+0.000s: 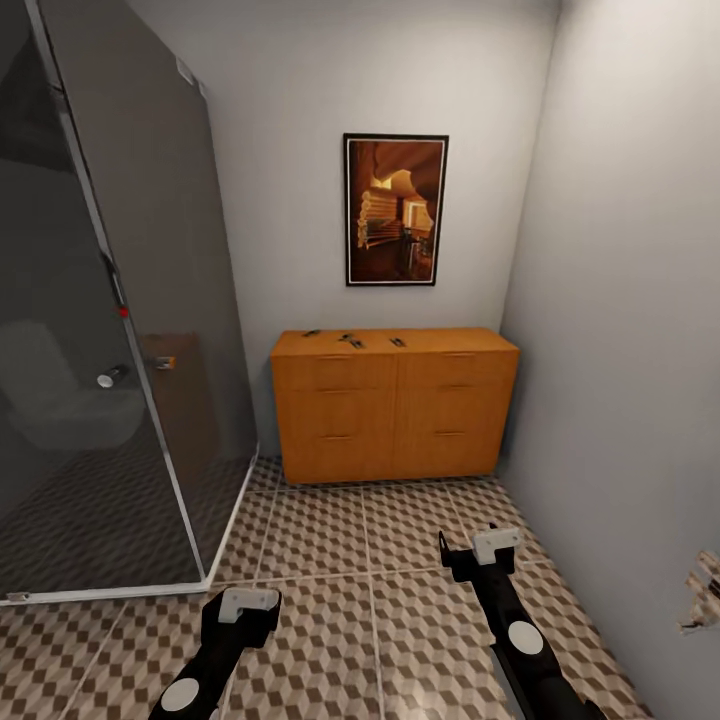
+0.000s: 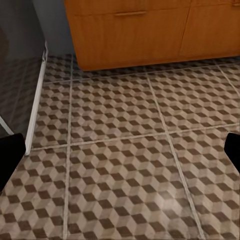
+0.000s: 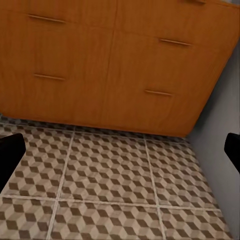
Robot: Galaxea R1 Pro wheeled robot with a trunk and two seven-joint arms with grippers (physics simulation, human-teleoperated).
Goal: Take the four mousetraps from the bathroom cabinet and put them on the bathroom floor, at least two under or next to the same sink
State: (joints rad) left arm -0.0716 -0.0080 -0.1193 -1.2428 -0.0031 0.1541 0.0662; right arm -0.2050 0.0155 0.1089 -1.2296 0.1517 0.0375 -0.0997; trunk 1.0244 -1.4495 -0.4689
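Both claws (image 1: 240, 600) (image 1: 480, 545) hang wide above the cube-patterned bathroom floor (image 1: 370, 610), facing the cabinet (image 1: 395, 405).

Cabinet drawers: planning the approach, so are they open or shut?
Shut. Every drawer front on the cabinet sits flush in the head view, none pulled out.

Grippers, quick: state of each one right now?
Left gripper: open, holding nothing, over the bathroom floor.
Right gripper: open, holding nothing, short of the cabinet.
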